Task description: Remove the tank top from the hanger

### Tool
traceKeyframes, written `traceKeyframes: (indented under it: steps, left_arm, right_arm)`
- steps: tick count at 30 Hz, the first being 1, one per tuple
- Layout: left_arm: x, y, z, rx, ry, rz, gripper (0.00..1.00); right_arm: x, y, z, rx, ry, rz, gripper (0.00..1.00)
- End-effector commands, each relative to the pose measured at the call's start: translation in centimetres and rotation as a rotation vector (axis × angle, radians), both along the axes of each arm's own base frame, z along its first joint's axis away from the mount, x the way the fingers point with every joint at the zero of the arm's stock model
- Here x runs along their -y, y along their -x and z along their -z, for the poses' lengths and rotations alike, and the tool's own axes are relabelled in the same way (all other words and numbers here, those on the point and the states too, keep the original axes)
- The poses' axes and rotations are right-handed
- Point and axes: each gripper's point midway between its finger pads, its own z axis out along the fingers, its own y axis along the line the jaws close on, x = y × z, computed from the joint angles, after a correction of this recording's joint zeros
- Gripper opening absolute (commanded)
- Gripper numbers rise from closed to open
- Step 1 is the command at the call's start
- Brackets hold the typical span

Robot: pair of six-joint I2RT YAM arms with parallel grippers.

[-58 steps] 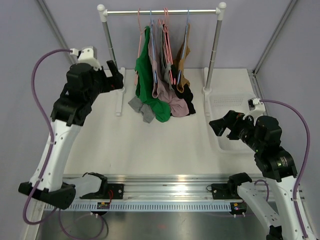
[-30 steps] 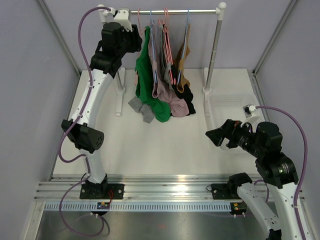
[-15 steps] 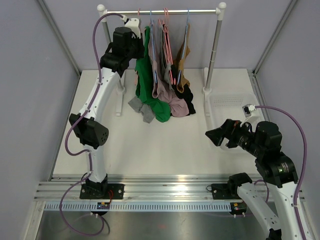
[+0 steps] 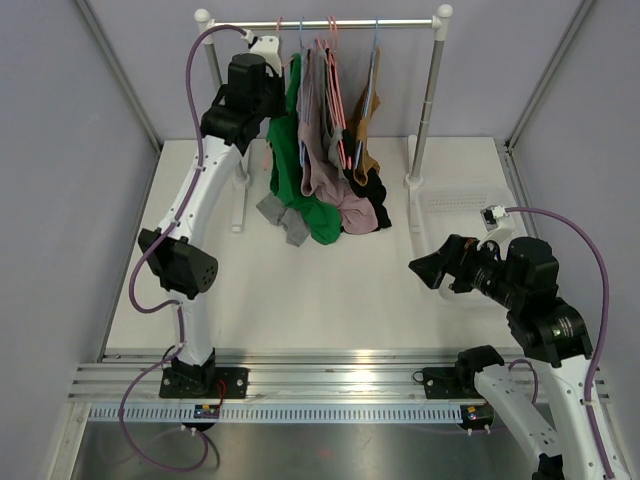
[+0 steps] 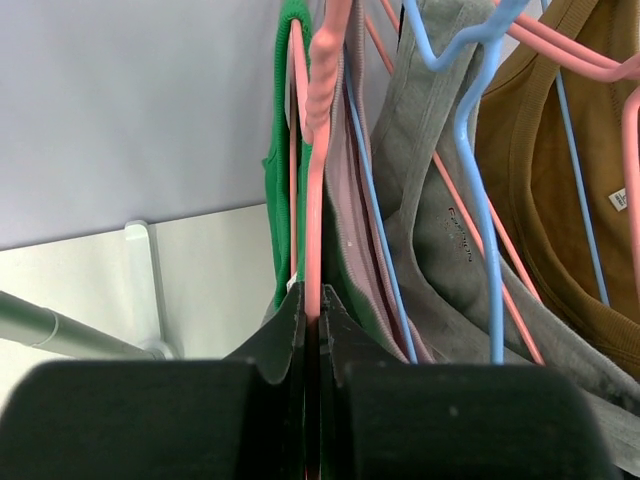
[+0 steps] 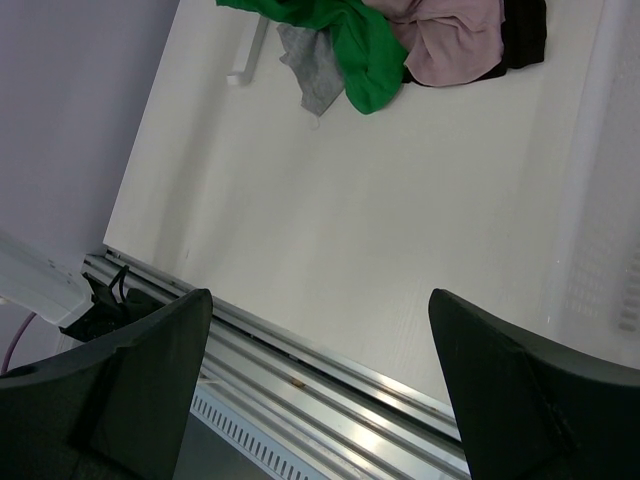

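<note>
A green tank top (image 4: 288,160) hangs on a pink hanger (image 5: 312,200) at the left end of the rack rail (image 4: 340,22). Its hem lies bunched on the table. My left gripper (image 4: 272,92) is raised beside the rail and is shut on the pink hanger's arm. In the left wrist view the left gripper (image 5: 313,300) has the pink wire pinched between both black fingers, with the green tank top (image 5: 283,230) just behind. My right gripper (image 4: 425,270) hovers well above the table at the right, open and holding nothing. The right wrist view shows the right gripper (image 6: 318,295) over bare table.
More garments hang to the right on pink and blue hangers: a mauve one (image 4: 325,170), a grey one (image 5: 440,230), a brown one (image 4: 362,120) and a black one (image 4: 372,190). The rack's posts (image 4: 425,110) stand at the back. A white basket (image 4: 470,200) sits behind the right gripper.
My left arm swung across from the rack's left post to the first hanger, and its jaws closed on the pink wire. The right arm barely shifted.
</note>
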Motion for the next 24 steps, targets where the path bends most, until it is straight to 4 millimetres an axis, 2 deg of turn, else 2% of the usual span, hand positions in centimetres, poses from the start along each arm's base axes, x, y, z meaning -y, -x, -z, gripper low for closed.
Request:
traceKeyframes:
  steps: [1, 5, 8, 13, 14, 16, 17, 18, 20, 21, 24]
  left_arm:
    - [-1.9, 3.2, -10.7, 0.231, 0.089, -0.051, 0.0]
    - [-2.9, 4.9, -13.0, 0.268, 0.106, -0.072, 0.0]
    - [-3.4, 6.0, -13.7, 0.274, 0.108, -0.078, 0.0]
    - [-4.8, 8.4, -13.2, 0.22, 0.094, -0.106, 0.0]
    - [-5.0, 8.8, -11.6, 0.176, 0.073, -0.109, 0.0]
    - [-6.4, 11.4, -12.8, 0.191, 0.086, -0.133, 0.0]
    - [-6.6, 11.7, -10.8, 0.149, 0.076, -0.143, 0.0]
    - [-7.6, 14.2, -12.8, 0.196, 0.104, -0.145, 0.0]
    - [-8.1, 15.9, -12.7, 0.201, 0.118, -0.144, 0.0]
    - [-8.7, 17.9, -13.4, 0.218, 0.132, -0.134, 0.0]
    - [-9.7, 21.0, -14.1, 0.224, 0.154, -0.131, 0.0]
  right_arm:
    - [-0.5, -0.3, -0.6, 0.031, -0.007, -0.033, 0.97]
    - [-0.6, -0.3, -0.7, 0.033, -0.015, -0.035, 0.97]
    - [-0.7, -0.3, -0.9, 0.038, -0.019, -0.035, 0.97]
    - [-0.6, -0.3, -1.6, 0.054, -0.018, -0.035, 0.97]
    - [-0.7, -0.3, -1.6, 0.055, -0.016, -0.039, 0.97]
    - [-0.8, -0.3, -2.3, 0.067, -0.019, -0.048, 0.96]
    - [-0.8, -0.2, -2.7, 0.079, -0.021, -0.055, 0.97]
    - [-0.9, -0.2, -3.2, 0.089, -0.02, -0.061, 0.97]
    - [-1.0, -0.1, -3.5, 0.099, -0.014, -0.074, 0.97]
    - [-1.0, -0.1, -3.9, 0.108, -0.014, -0.076, 0.97]
    - [-1.1, -0.1, -4.6, 0.128, -0.022, -0.084, 0.98]
